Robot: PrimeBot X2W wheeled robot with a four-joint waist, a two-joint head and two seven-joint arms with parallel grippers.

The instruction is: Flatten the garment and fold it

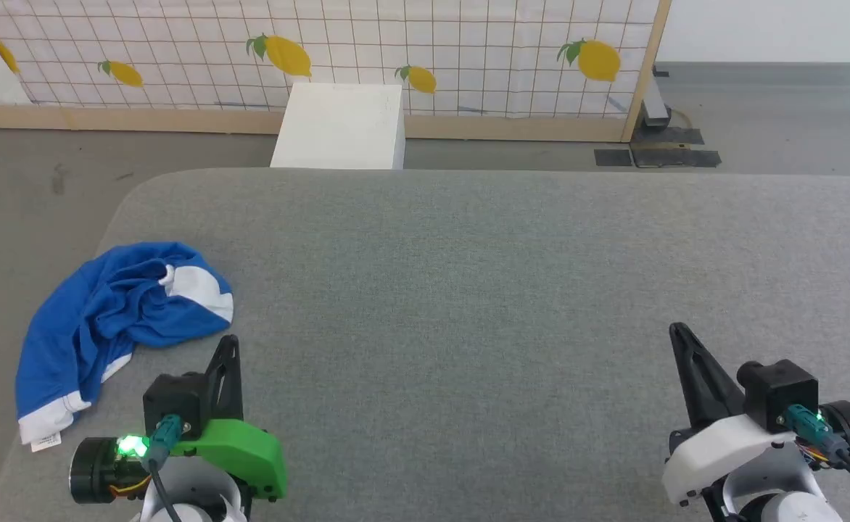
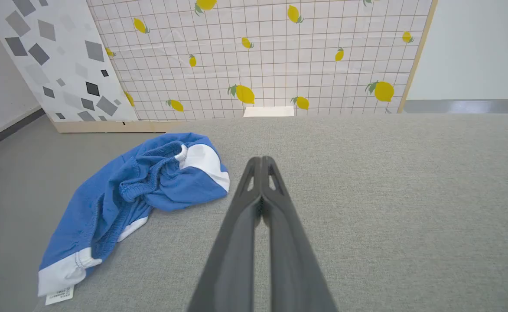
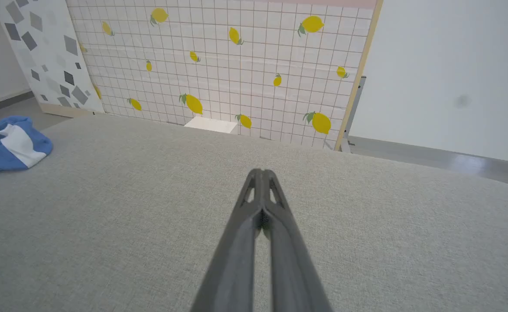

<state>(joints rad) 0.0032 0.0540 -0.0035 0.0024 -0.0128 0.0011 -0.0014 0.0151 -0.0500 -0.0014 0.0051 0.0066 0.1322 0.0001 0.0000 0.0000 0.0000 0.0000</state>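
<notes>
Flattening looks not yet begun: the garment [image 1: 109, 326] lies bunched at the left edge of the grey padded table [image 1: 468, 290] (tag [image 1: 46, 441] by the near corner), so the left gripper [image 1: 230, 348] and right gripper [image 1: 679, 335], jaws closed on nothing, would need to open and reach its hems.

This looks like a staged test room, more robot lab than home. Ahead of the left gripper [image 1: 230, 342] and right gripper [image 1: 679, 332], past the far edge of the grey cloth-covered tabletop [image 1: 468, 290], stands a backdrop panel [image 1: 468, 58] printed with white tiles and lemons. It is edged by a bare wooden frame [image 1: 646, 72], with black tape patches [image 1: 675, 156] on the grey floor [image 1: 33, 167] at its foot. Ahead and left of the left gripper stands a second panel [image 2: 59, 65] in a grey terrazzo print. Ahead and right of the right gripper is a plain white wall [image 3: 444, 73]. A plain white box [image 1: 339, 127] sits between backdrop and tabletop.
</notes>
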